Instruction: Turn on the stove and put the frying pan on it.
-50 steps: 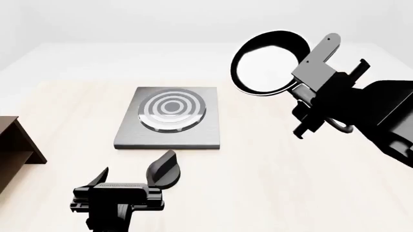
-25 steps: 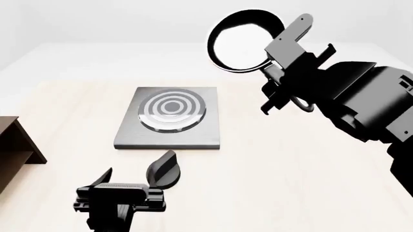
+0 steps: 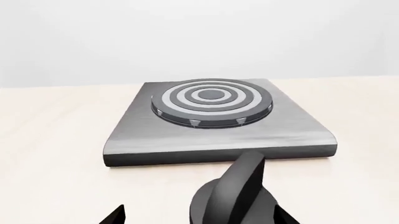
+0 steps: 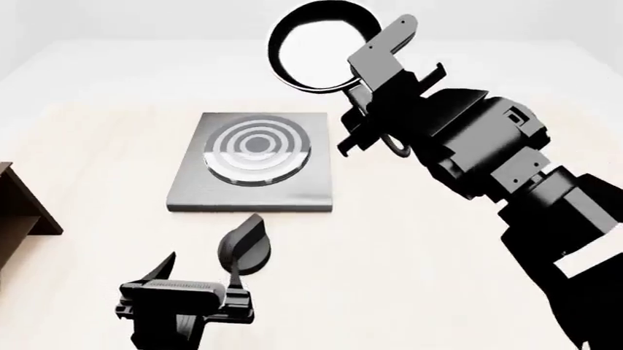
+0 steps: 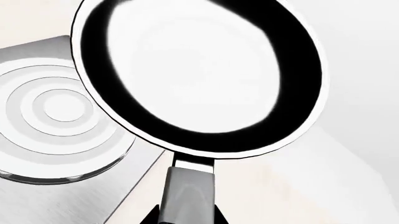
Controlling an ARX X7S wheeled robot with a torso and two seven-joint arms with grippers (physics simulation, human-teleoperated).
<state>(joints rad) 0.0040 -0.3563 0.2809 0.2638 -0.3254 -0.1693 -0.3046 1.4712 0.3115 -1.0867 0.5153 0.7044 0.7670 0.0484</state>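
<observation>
The stove (image 4: 251, 191) is a dark-grey slab with a ringed burner (image 4: 255, 146), also seen in the left wrist view (image 3: 212, 135). Its black knob (image 4: 244, 248) stands in front of it. My left gripper (image 4: 198, 273) is open, its fingertips either side of the knob (image 3: 234, 196), which sits nearer one finger. The frying pan (image 4: 316, 44) hangs tilted in the air above the stove's far right corner, its pale inside toward the head camera. My right gripper (image 4: 375, 95) is shut on the pan's handle (image 5: 187, 191); the pan (image 5: 193, 70) is not yet over the burner (image 5: 59, 126).
A brown wooden shelf (image 4: 20, 211) stands at the left edge of the pale wooden table (image 4: 409, 255). My right arm (image 4: 506, 175) reaches across the table's right half.
My right arm has carried the frying pan left and farther away, from right of the stove to above its far right corner. The left gripper has stayed at the knob.
</observation>
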